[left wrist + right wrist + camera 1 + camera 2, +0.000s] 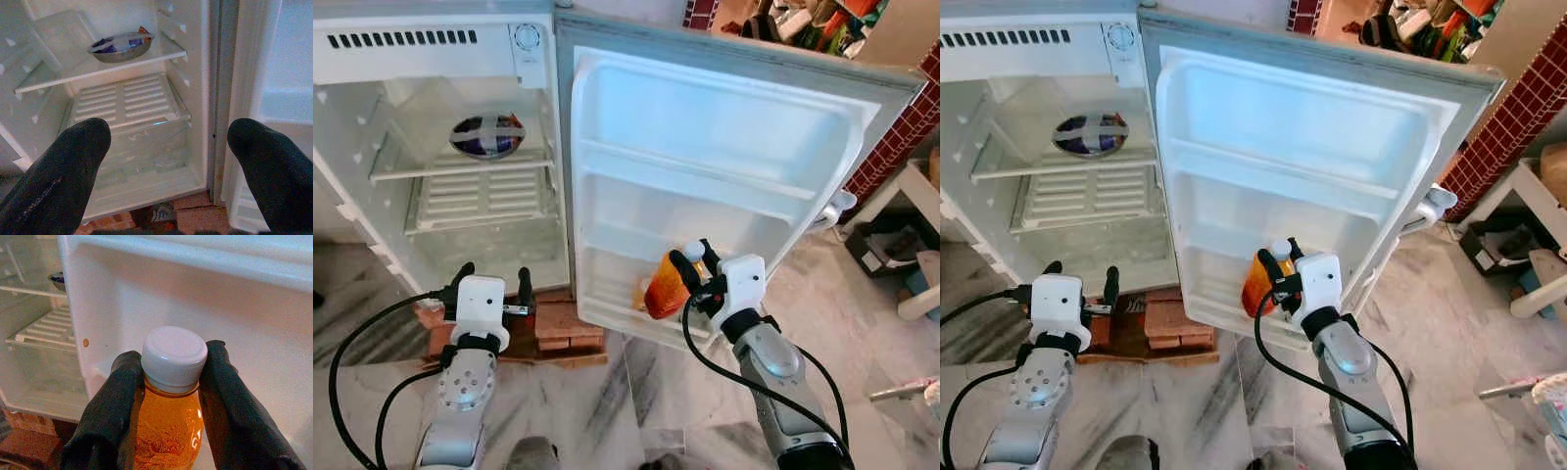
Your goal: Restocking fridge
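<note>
Right claw (pixel 692 262), upright bottle (pixel 667 286).

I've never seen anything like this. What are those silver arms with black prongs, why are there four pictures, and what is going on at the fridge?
It is a household robot restocking an open fridge. The two wide pictures come from cameras in its head, looking down at its own arms. The other two come from cameras on its wrists, looking along the black fingers. The right gripper is shut on a bottle of orange liquid with a white cap, at the lowest shelf of the door. The left gripper is open and holds nothing, in front of the fridge. Inside, a bowl sits on a shelf.
</note>
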{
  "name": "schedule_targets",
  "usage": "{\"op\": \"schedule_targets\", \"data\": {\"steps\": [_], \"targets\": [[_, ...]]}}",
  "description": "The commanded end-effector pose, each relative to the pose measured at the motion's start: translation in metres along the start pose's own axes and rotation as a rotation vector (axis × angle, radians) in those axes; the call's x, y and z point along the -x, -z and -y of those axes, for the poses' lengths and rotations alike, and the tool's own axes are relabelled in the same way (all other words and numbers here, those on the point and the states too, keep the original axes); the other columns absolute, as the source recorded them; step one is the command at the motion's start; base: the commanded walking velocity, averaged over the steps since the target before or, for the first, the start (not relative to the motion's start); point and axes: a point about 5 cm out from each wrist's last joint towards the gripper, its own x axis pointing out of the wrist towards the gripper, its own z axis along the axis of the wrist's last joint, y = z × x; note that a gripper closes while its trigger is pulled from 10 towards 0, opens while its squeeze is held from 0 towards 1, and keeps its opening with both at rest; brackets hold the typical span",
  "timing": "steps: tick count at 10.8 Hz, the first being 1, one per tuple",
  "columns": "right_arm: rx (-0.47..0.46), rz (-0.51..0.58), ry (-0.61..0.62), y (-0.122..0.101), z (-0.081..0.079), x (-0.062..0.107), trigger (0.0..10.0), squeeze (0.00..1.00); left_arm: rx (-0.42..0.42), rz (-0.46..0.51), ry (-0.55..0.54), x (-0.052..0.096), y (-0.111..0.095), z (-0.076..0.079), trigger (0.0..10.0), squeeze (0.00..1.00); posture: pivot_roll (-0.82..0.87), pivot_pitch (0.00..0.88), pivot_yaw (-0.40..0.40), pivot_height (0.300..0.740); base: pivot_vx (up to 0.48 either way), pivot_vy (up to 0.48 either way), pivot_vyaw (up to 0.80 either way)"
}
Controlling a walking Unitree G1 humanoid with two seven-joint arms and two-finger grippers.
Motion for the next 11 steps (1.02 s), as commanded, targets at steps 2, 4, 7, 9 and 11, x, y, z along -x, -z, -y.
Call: {"op": "schedule_targets", "data": {"steps": [2,4,7,9,11], "targets": [[0.005,0.042,-0.009,-0.0092,-0.0006,-0.0014,10.0,0.0,-0.001,0.001,0.007,0.0004,-0.001,0.0013,10.0,0.0,0.14,0.098,-0.071,0.704,0.0,0.0,0.0],[0.002,0.042,-0.01,-0.009,-0.001,-0.0019,10.0,0.0,-0.003,0.002,0.007,0.0001,-0.0012,0.001,10.0,0.0,0.14,0.097,-0.069,0.684,0.0,0.0,0.0],[-0.001,0.043,-0.014,-0.0086,-0.0023,-0.0026,10.0,0.0,-0.006,0.005,0.009,-0.0007,-0.002,0.001,10.0,0.0,0.14,0.094,-0.065,0.66,0.0,0.0,0.0],[-0.002,0.041,-0.015,-0.0082,-0.0025,-0.003,10.0,0.0,-0.006,0.006,0.011,-0.0015,-0.0025,0.0016,10.0,0.0,0.14,0.094,-0.066,0.625,0.0,0.0,0.0],[-0.004,0.042,-0.016,-0.0078,-0.0029,-0.0032,10.0,0.0,-0.007,0.006,0.012,-0.0021,-0.0027,0.0022,10.0,0.0,0.14,0.095,-0.065,0.6,0.0,0.0,0.0]]}}
